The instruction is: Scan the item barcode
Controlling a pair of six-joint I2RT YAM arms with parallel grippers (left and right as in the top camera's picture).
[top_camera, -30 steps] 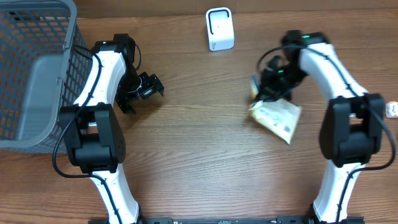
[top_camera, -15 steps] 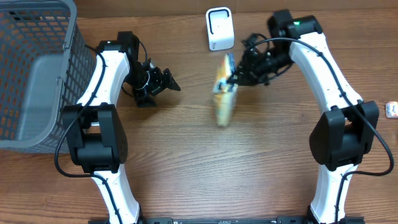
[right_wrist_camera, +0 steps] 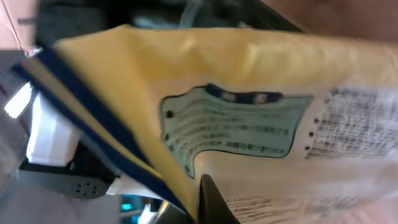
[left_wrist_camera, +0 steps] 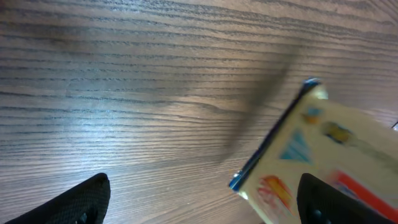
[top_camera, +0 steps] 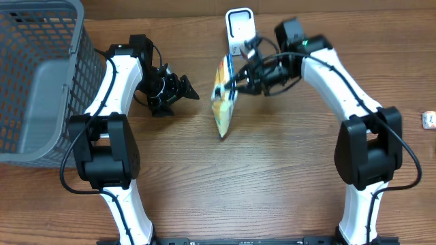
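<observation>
Overhead, right gripper [top_camera: 240, 84] holds packet [top_camera: 223, 103] edge-on near scanner [top_camera: 240, 28]

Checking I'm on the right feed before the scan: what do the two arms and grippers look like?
Both match: the left arm and right arm have rounded white links joined by bulky black joint housings, with thin black cables looping alongside. The left gripper and right gripper are black, two-fingered. A small blue-green light glows in the background of the right wrist view.
</observation>
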